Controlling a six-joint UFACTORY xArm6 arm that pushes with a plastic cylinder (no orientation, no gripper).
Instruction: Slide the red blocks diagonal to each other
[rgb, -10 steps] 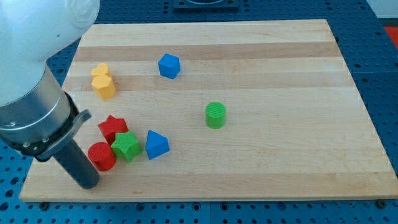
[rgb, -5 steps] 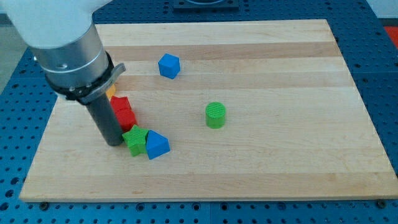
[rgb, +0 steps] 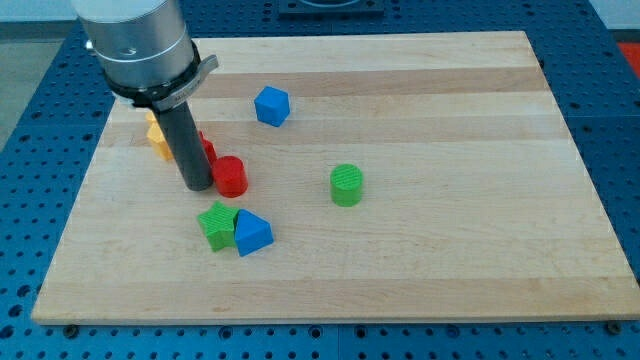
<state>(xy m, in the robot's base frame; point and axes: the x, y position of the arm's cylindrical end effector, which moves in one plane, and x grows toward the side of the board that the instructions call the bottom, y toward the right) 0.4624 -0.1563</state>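
My tip (rgb: 197, 186) rests on the board just left of a red cylinder (rgb: 231, 176), touching or nearly touching it. A second red block (rgb: 205, 149), a star whose shape is mostly hidden, peeks out behind the rod, up and left of the cylinder. A yellow block (rgb: 156, 137) is partly hidden at the rod's left. A green star (rgb: 217, 224) and a blue triangular block (rgb: 251, 233) lie side by side below the tip.
A blue block (rgb: 271, 105) lies toward the view's top, right of the rod. A green cylinder (rgb: 346, 185) stands near the middle of the wooden board (rgb: 450, 250). The arm's grey body (rgb: 140, 45) covers the board's upper left corner.
The rod has swept from the board's lower left up toward the view's top. The red cylinder and red star have been pushed up and right, away from the green star.
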